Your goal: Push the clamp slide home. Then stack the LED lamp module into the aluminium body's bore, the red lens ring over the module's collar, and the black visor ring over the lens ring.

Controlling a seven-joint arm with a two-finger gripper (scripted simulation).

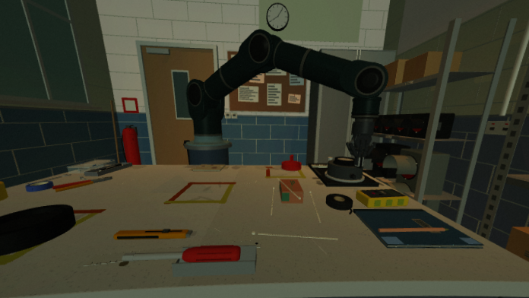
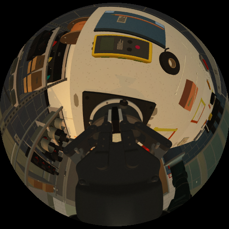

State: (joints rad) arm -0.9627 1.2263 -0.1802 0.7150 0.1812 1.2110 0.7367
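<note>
At the far right of the bench the aluminium body (image 1: 345,171) sits on a black base plate (image 1: 344,178), with the dark LED lamp module (image 1: 345,161) standing in its bore. The module's rim is held by my closed gripper (image 1: 358,162), which reaches straight down onto the right side of the body. From the wrist camera the fingers (image 2: 115,121) hide most of the module, and the body's pale rim (image 2: 116,110) curves around them. The red lens ring (image 1: 291,165) lies to the left, beside a yellow-and-red marked square. The black ring (image 1: 339,202) lies nearer the front.
The shelf rack's upright (image 1: 433,125) stands close to the right of the arm. A yellow meter (image 1: 381,198) and a blue mat (image 1: 416,227) lie in front of the base plate. An orange block (image 1: 291,191), a knife and a red-handled screwdriver lie further left.
</note>
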